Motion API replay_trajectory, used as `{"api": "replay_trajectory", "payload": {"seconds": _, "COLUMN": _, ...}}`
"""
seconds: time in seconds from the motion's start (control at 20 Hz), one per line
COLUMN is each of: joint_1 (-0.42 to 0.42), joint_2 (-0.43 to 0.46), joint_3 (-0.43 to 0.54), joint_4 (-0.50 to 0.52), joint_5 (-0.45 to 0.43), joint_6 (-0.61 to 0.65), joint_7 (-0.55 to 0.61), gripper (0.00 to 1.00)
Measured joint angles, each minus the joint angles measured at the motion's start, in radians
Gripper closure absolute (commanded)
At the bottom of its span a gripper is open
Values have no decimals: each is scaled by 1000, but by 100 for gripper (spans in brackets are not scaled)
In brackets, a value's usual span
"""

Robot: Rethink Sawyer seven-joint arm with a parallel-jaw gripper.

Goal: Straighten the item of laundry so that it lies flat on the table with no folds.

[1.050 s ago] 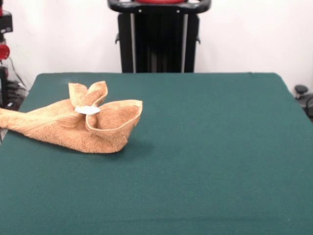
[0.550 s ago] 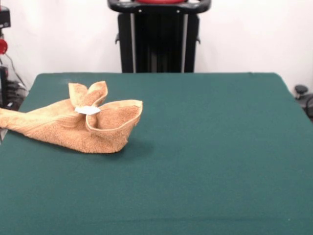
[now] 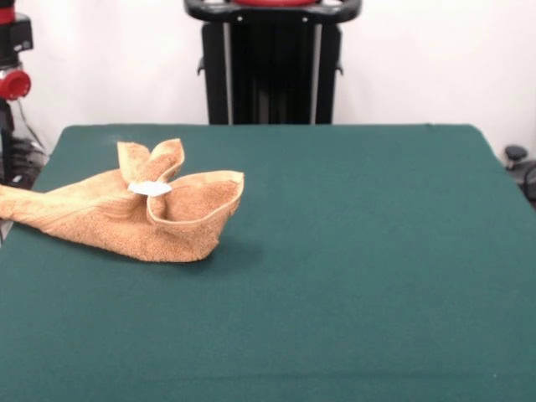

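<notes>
Towel (image 3: 126,213), orange-tan terry cloth, lies crumpled on the left part of the dark green tabletop (image 3: 352,268) in the front view, the only view given for this moment. It is far from flat. Its long body runs from the tabletop's left edge, where one end reaches the picture's border and seems to hang just over the side, toward the middle, ending in a raised, curled hem that forms an open loop like a shallow cup. Behind that loop, two corners of cloth stand up side by side in pointed folds. A small white tag (image 3: 150,188) sits where the upright corners meet the curled hem. A faint shadow lies on the felt along the towel's near and right sides.

The rest of the tabletop, to the right and toward the camera, carries nothing else.

At the far side stands the robot's black pedestal (image 3: 272,71), with a strip of red showing at the very top edge. The pincer shows only in part in this view, and whether its fingers are apart or together cannot be told. At the upper left edge, off the tabletop, the black pincer with a red knob (image 3: 13,84) is partly visible against the white wall.
</notes>
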Motion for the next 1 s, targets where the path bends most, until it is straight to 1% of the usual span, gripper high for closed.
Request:
{"api": "replay_trajectory", "payload": {"seconds": 0.7, "joint_1": 109, "joint_2": -39, "joint_3": -19, "joint_4": 71, "joint_5": 44, "joint_6": -9, "joint_7": 0, "gripper": 100}}
{"api": "replay_trajectory", "payload": {"seconds": 1.0, "joint_1": 205, "joint_2": -30, "joint_3": -87, "joint_4": 98, "joint_5": 61, "joint_6": -89, "joint_7": 0, "gripper": 100}}
